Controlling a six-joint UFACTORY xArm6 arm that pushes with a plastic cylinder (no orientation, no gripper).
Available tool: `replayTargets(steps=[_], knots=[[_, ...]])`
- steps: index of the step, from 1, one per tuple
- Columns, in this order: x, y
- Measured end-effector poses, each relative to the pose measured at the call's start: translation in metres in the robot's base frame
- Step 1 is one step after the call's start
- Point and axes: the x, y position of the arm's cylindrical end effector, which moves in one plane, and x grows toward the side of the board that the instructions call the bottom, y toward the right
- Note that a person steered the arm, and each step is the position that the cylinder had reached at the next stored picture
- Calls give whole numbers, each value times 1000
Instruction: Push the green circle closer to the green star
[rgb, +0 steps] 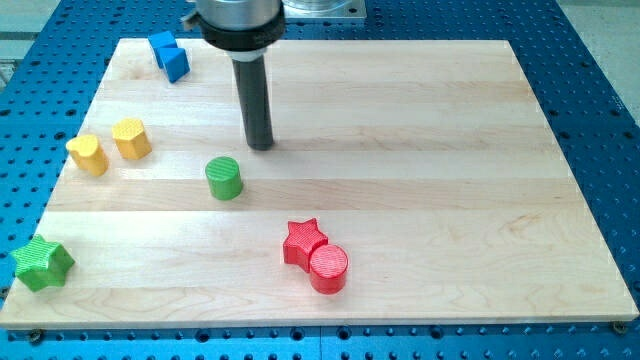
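The tip (260, 145), a bare rod holding nothing, rests just beyond and right of the green circle (224, 178), not touching. The green star (42, 264) sits well apart at the near-left corner of the board (450, 150).

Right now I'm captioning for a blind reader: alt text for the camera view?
My tip sits just up-right of the green circle; the green star lies far toward the wooden board's bottom-left corner.
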Motion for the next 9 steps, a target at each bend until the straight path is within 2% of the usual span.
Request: replayTargets(steps=[1, 3, 5, 7, 9], knots=[[35, -34], [69, -71], [63, -5], [141, -102], [153, -106]])
